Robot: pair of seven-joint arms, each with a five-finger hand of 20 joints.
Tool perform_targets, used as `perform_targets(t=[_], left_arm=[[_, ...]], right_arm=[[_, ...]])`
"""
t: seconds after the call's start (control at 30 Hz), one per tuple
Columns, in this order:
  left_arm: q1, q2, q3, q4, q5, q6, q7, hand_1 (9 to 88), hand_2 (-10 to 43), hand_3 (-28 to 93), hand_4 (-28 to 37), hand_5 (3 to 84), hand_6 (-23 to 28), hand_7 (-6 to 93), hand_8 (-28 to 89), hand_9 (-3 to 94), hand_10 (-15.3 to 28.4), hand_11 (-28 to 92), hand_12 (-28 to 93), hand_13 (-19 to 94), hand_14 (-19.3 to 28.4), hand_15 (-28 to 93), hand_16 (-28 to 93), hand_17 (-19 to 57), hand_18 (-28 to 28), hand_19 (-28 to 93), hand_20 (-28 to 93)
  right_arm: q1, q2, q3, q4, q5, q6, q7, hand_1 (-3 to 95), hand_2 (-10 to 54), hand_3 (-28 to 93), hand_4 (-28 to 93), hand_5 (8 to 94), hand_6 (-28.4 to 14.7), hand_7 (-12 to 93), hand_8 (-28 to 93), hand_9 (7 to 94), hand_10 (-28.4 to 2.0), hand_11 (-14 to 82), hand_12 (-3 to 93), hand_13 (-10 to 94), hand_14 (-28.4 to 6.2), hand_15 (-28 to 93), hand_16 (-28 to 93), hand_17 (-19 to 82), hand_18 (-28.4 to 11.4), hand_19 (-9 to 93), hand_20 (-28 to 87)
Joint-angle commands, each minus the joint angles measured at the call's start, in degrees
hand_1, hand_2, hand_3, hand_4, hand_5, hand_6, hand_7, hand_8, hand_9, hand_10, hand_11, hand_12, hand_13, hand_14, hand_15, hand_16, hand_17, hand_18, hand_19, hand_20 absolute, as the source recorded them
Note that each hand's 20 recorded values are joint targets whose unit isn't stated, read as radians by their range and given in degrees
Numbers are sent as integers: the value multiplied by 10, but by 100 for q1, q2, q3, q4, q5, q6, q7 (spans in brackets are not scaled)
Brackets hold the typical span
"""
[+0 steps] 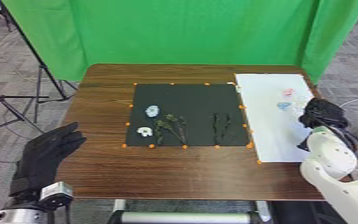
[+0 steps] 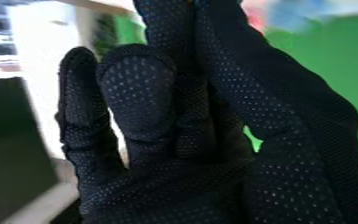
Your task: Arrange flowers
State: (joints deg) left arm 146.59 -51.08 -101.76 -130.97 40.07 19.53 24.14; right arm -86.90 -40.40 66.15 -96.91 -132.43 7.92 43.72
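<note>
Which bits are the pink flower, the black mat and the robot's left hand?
Pink flower (image 1: 288, 92): head view, middle of the bloom.
Black mat (image 1: 193, 96): head view, bare upper part.
Left hand (image 1: 44, 151): head view, middle of glove.

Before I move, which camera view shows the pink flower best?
The head view: the pink flower appears there, small but distinct, on the white sheet, near the pale blue flower. The right wrist view shows a pink blur past the right hand, probably that flower, too indistinct to confirm.
</note>
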Motion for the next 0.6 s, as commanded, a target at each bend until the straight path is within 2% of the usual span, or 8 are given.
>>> perform_targets(t=[0.03, 0.2, 0.37, 0.47, 0.6], left_arm=[[169, 65, -111, -66, -44, 91, 49, 276, 43, 822, -139, 478, 146, 155, -84, 409, 228, 395, 114, 282, 282, 610, -119, -96, 218, 558, 159], [165, 79, -151, -69, -27, 71, 4, 275, 44, 822, -139, 477, 147, 154, -84, 410, 228, 394, 114, 282, 282, 609, -119, -96, 218, 558, 159], [123, 82, -174, -70, 4, 49, -50, 276, 43, 823, -139, 477, 146, 155, -85, 410, 228, 394, 114, 283, 282, 610, -119, -96, 218, 557, 159], [81, 65, -148, -52, 18, 32, -67, 276, 44, 822, -139, 477, 146, 155, -85, 410, 228, 394, 114, 283, 282, 610, -119, -96, 218, 557, 158], [70, 30, -166, -42, 31, -10, -134, 275, 45, 821, -138, 478, 147, 155, -85, 410, 228, 393, 114, 283, 283, 610, -119, -96, 218, 558, 158]], right_arm=[[931, 53, -671, -793, 52, 325, -574, 577, -95, 770, -283, 802, 5, 288, 37, 916, -56, 116, 374, 784, -26, 644, 288, 328, -201, 861, 139], [1706, -256, -1629, -980, 238, 342, -988, 577, -95, 771, -283, 804, 3, 283, 42, 916, -57, 116, 377, 783, -26, 647, 289, 326, -201, 862, 138], [2426, -970, -2532, -777, 245, 112, -1435, 576, -95, 772, -283, 803, 4, 283, 44, 915, -58, 117, 380, 780, -25, 650, 291, 323, -197, 862, 137], [2708, -1419, -3008, -556, 9, 167, -1532, 576, -95, 773, -283, 801, 4, 284, 44, 913, -57, 118, 381, 777, -23, 652, 294, 319, -195, 860, 136], [2655, -2132, -3138, -230, -202, -81, -1684, 573, -95, 775, -283, 798, 6, 287, 41, 912, -58, 119, 383, 773, -20, 654, 296, 316, -192, 858, 136]])
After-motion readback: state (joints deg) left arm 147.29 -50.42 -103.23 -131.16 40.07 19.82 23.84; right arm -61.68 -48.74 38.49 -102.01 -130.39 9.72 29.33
